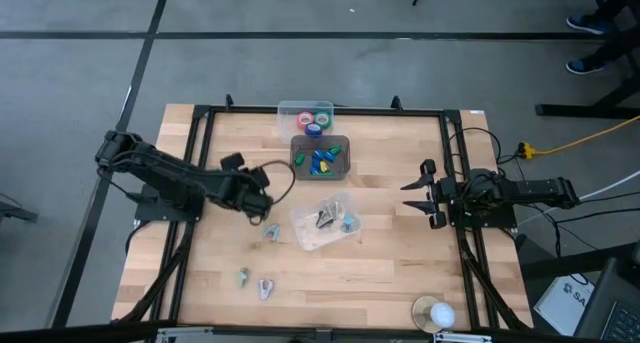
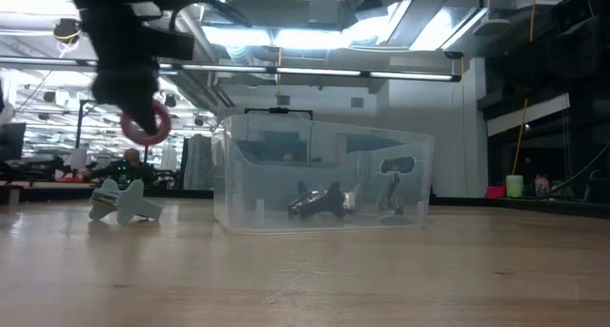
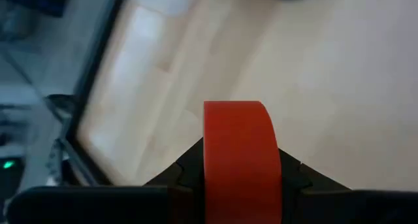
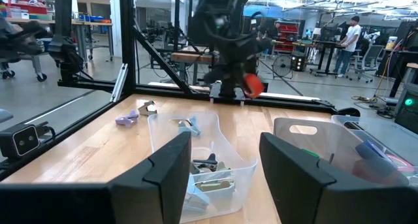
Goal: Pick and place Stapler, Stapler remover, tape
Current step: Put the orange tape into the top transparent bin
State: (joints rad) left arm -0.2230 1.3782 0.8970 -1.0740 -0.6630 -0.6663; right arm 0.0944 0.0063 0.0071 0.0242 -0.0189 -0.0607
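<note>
Tape: red ring-shaped roll [image 3: 241, 160] clamped between the fingers of the left gripper [image 1: 262, 207], lifted off the light wooden table [image 1: 400, 263], left of the clear plastic bin [image 1: 325, 224] with dark staple removers inside. Seen raised in the low view, roll [image 2: 145, 125] above one pale staple remover [image 2: 124, 203] lying on the wood. More rolls, green, red and blue [image 1: 315, 120], kept in a small clear tub at the table's far edge. Right gripper [image 1: 414, 195] parked near the right rail, fingers spread apart, nothing between them.
</note>
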